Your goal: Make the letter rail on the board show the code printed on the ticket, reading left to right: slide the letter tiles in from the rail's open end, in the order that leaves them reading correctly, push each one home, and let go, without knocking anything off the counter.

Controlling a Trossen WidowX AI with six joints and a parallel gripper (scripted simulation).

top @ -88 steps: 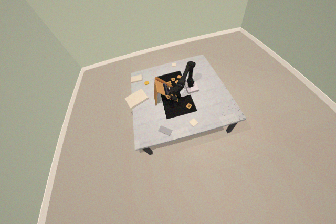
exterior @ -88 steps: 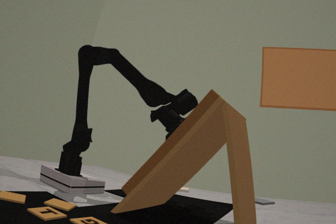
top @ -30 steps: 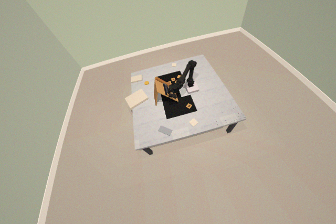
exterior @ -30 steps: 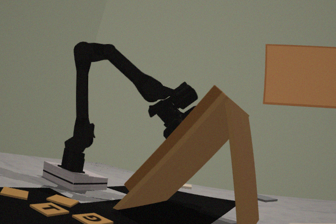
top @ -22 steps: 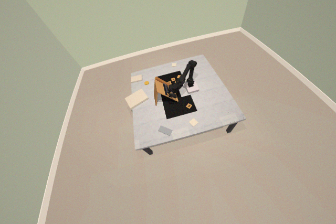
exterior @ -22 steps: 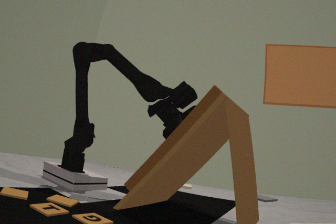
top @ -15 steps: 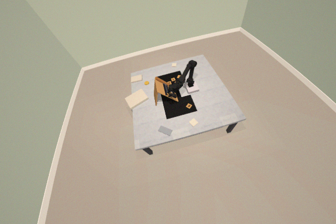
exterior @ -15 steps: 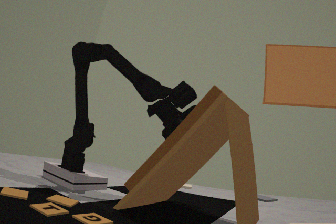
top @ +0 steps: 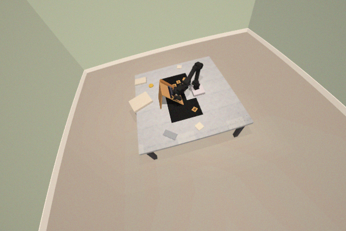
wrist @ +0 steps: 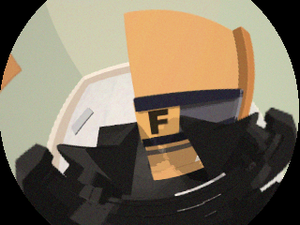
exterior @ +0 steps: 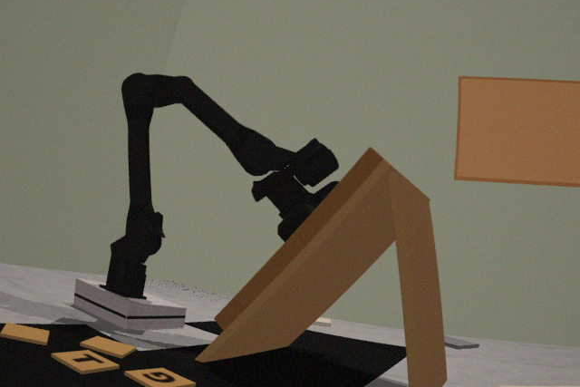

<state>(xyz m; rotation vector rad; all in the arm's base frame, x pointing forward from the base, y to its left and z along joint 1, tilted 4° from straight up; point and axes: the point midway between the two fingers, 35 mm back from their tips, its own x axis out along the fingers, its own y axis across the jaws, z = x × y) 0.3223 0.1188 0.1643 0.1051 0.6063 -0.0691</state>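
My gripper (wrist: pixel 159 122) (top: pixel 178 97) is shut on the F tile (wrist: pixel 174 117), which reads upright. The tile is at the left, open end of the rail (wrist: pixel 187 97), between its two dark strips. Right of it shows the grey channel, partly hidden by a finger; no other letter shows there. The rail is on the tilted orange board (wrist: pixel 183 52) (top: pixel 165 89) (exterior: pixel 337 251), which hides the fingers in the exterior view. A T tile (exterior: pixel 105 364) and a G tile (exterior: pixel 140 375) lie loose. I cannot make out a printed ticket.
Two more tiles lie near the arm base, one tile (exterior: pixel 24 333) and another tile (exterior: pixel 108 347). A separate tile (top: pixel 194 109) lies on the black mat (top: pixel 181 115). A cream block (top: pixel 140 101), a yellow disc (top: pixel 151 85) and a grey slab (top: pixel 170 134) are on the counter.
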